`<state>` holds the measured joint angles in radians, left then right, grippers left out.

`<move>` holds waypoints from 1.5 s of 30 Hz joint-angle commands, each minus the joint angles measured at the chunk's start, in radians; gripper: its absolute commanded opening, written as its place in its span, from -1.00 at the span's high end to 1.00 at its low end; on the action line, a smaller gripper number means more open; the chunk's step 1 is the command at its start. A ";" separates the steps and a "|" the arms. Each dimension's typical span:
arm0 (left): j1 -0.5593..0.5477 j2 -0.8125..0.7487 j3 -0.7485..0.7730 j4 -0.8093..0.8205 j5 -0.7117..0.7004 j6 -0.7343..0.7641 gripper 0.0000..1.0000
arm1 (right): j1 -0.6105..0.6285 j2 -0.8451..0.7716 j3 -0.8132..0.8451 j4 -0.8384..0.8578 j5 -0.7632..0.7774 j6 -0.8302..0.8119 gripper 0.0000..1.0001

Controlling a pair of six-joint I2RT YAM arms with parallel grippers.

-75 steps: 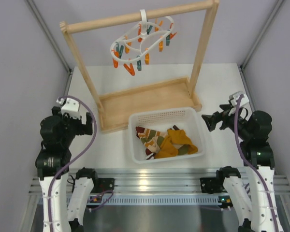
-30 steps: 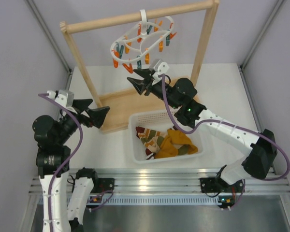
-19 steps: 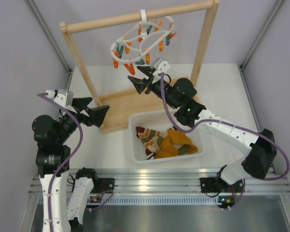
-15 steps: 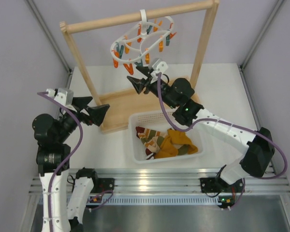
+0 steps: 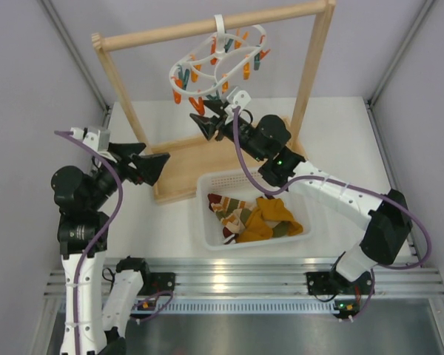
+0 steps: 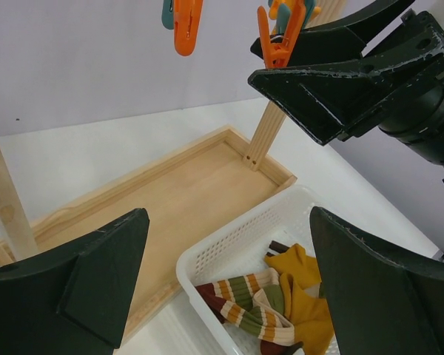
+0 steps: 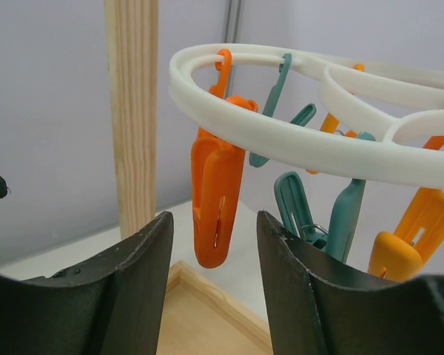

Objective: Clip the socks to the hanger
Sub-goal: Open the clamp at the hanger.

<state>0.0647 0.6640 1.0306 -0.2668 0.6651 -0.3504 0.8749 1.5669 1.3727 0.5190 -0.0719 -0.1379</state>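
Right wrist: a peg (image 7: 211, 185) is framed between the parted jaws of the right gripper (image 7: 213, 222). It should be centred before being squeezed. The left gripper (image 6: 229, 218) is spread wide, empty.

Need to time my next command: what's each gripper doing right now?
Left gripper: open, empty.
Right gripper: closing, fingers straddling an orange peg on the hanger, not yet pinching it.

On my white table (image 5: 340, 126) I see two items: the wooden rail frame (image 5: 207, 159), standing on its tray base, and a white perforated basket (image 5: 220, 180) just in front.
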 commanded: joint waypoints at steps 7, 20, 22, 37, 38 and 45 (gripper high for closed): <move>-0.002 0.035 0.046 0.106 -0.010 -0.085 -0.89 | -0.005 -0.013 0.089 0.018 -0.065 -0.012 0.32; -0.060 0.236 0.226 0.181 -0.063 -0.423 -0.79 | -0.004 -0.002 0.089 0.006 -0.057 -0.071 0.85; -0.132 0.247 0.238 0.182 -0.107 -0.395 -0.79 | -0.004 0.001 0.092 0.010 -0.071 -0.068 0.95; -0.437 0.358 0.278 0.287 -0.448 -0.277 -0.55 | 0.012 0.024 0.118 0.021 -0.106 -0.066 1.00; -0.442 0.362 0.287 0.294 -0.464 -0.269 -0.55 | 0.012 0.022 0.118 0.022 -0.109 -0.066 1.00; -0.448 0.428 0.348 0.293 -0.512 -0.242 -0.51 | 0.012 0.013 0.108 0.032 -0.115 -0.068 1.00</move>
<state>-0.3798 1.0809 1.3209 -0.0513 0.1970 -0.6239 0.8742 1.5871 1.4483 0.5091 -0.1368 -0.1997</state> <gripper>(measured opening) 0.763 0.202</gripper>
